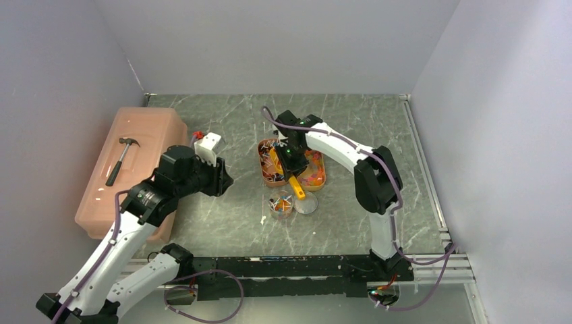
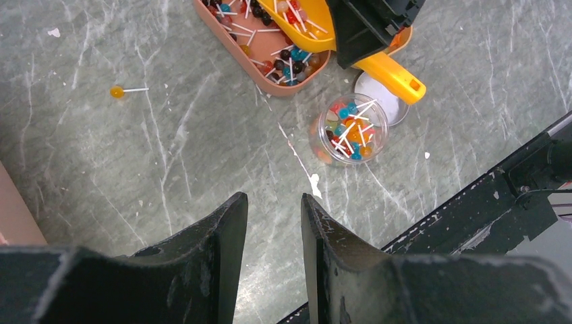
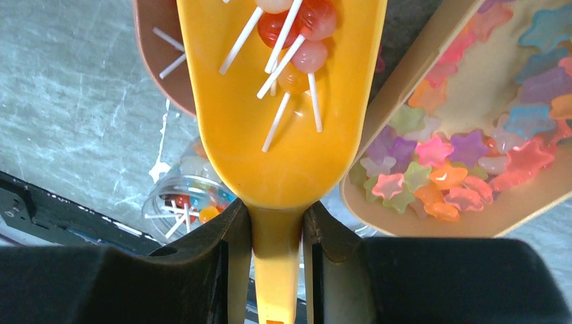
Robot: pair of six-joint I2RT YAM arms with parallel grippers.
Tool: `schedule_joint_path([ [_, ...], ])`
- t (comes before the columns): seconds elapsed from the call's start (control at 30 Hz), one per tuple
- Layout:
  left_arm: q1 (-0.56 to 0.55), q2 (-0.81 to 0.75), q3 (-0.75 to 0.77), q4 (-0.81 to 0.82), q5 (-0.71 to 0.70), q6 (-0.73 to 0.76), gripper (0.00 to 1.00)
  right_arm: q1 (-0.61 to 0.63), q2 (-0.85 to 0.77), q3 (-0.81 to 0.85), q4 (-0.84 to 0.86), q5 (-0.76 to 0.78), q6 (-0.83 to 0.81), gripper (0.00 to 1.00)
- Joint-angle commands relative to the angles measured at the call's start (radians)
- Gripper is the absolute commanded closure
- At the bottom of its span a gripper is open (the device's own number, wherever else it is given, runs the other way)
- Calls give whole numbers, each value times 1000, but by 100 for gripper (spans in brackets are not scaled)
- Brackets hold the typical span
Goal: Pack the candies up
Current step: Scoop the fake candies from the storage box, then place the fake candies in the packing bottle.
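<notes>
Beside the jar, the right end effector clamps the scoop holding candies. The left end effector, left of it, hangs part-open, empty.

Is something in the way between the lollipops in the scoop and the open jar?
Nothing visible does. The right claw holds the scoop with lollipops over a tray; the jar stands beside that tray, its mouth uncovered.
</notes>
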Motion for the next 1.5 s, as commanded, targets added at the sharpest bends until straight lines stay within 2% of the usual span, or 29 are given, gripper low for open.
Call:
schedule_joint_path([
  [0.0,5,5,0,8,-8,6,59,21,-114,-40,37,45,-9,100],
  [0.43,5,11,-1,5,-15,6,59,124,-372,-223,-38,84,11,100],
  [0.83,5,2,-1,5,-12,5,59,216,-527,-402,-178,4,32,100],
  [1.07,5,-2,0,5,-6,5,59,230,-541,-438,-239,-60,33,100],
  [1.47,5,-21,1,4,-3,4,59,240,-472,-372,-341,-120,15,100],
])
